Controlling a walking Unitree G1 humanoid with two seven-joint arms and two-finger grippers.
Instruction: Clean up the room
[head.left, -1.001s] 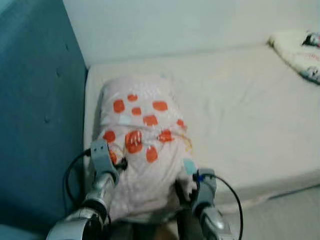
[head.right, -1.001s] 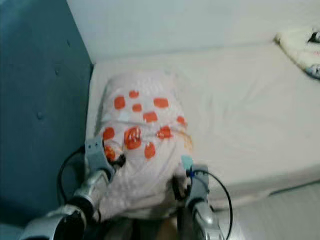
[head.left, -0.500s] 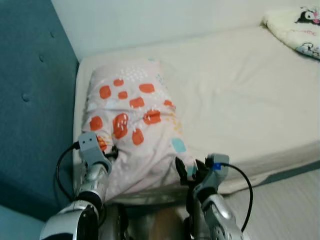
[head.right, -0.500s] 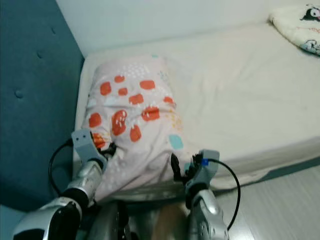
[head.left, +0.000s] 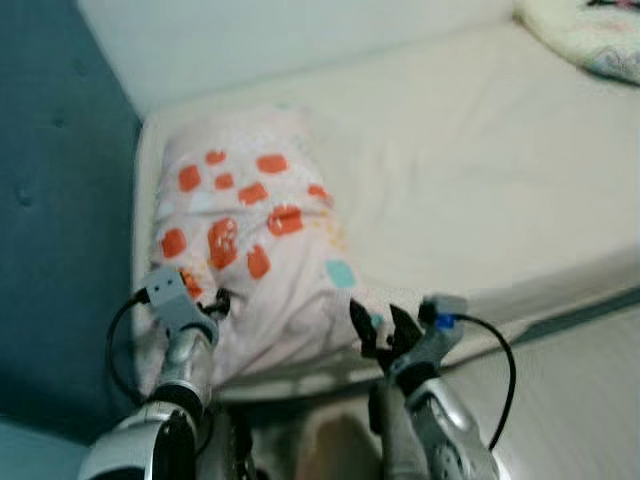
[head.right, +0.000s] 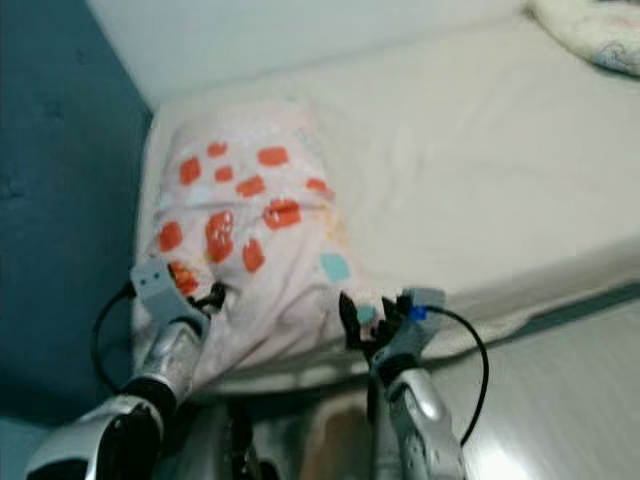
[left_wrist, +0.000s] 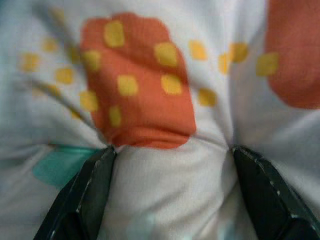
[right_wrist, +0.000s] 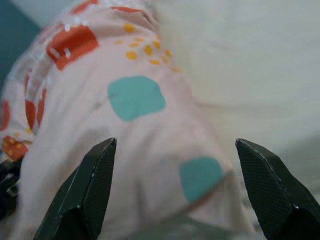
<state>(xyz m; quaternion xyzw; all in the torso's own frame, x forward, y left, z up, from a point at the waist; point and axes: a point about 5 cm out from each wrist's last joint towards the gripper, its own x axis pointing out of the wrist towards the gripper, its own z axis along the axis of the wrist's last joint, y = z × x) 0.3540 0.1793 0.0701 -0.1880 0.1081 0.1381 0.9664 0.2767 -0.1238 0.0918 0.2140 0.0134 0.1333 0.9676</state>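
A white bed (head.left: 480, 170) runs along a pale wall (head.left: 300, 40), its head end against a padded teal headboard (head.left: 55, 250). A pink pillow (head.left: 250, 250) with orange and teal patches lies at that head end, its near edge at the bed's front edge. A second, patterned cushion (head.left: 585, 35) sits at the far corner of the bed, well apart from the pillow. The left gripper (left_wrist: 170, 165) presses into the pillow's near left side, fingers (left_wrist: 87, 192) spread wide with fabric bunched between them. The right gripper (head.left: 378, 328) hovers just off the pillow's near right corner, its fingers (right_wrist: 95, 187) wide apart and holding nothing. Grey floor (head.left: 580, 400) shows beside the bed.
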